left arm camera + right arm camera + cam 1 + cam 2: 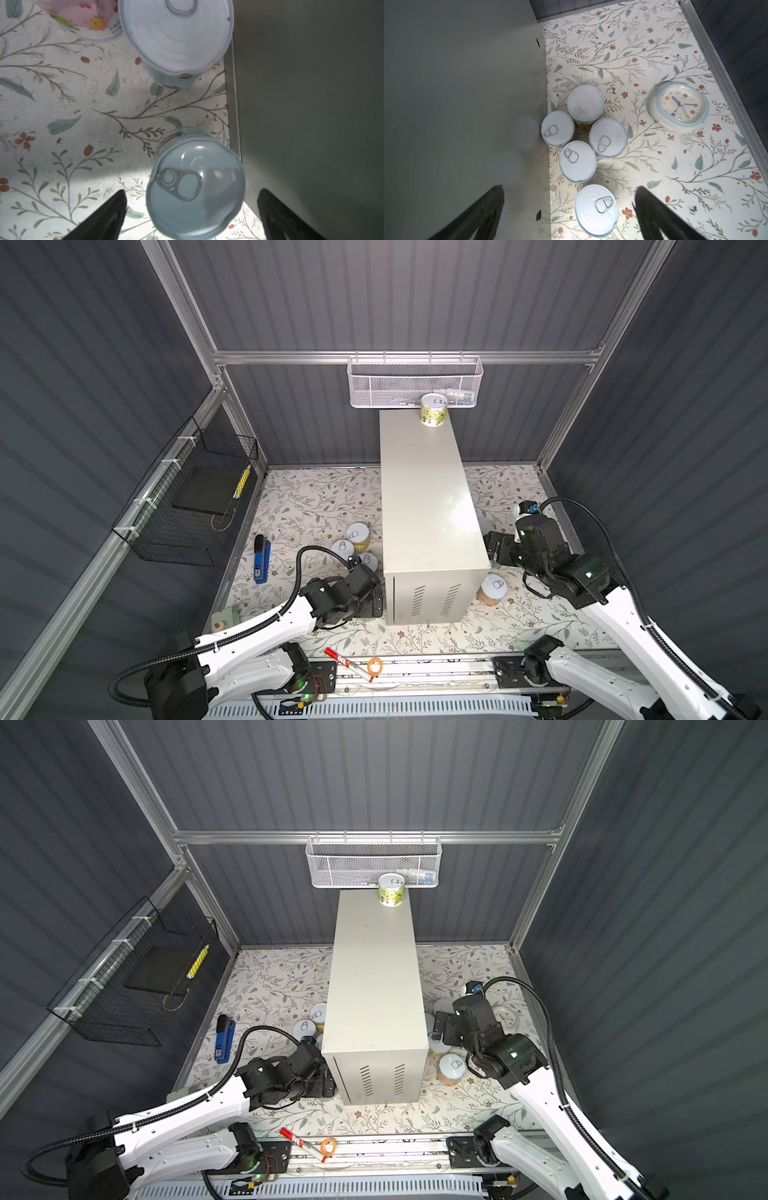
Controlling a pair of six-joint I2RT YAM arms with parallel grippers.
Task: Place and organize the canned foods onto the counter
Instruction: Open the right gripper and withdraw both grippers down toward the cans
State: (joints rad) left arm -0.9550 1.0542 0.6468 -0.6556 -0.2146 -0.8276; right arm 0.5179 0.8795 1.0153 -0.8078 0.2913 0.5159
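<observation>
— Floral-patterned worktop (316,506) carried most tins, then?
— Yes. The left pincer (192,191) was spread astride a pale blue pull-tab tin (195,187), not touching it. The right pincer (570,188) was spread too, holding nothing, above five silver-lidded tins (577,160).
— Why so wide?
— Probably to clear the lids. One green-yellow tin (433,410) stood on the long cream-beige metal box (424,497), whose wall crowded both grasps. A white round clock (679,106) lay apart.

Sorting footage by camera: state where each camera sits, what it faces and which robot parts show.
Top views: high above the arm bases, looking down on the box; both arms show.
Left wrist: on left arm, facing down past the left hand at a can.
Right wrist: on right arm, facing down past the right hand at five cans, a clock.
Shared: all show the box.
</observation>
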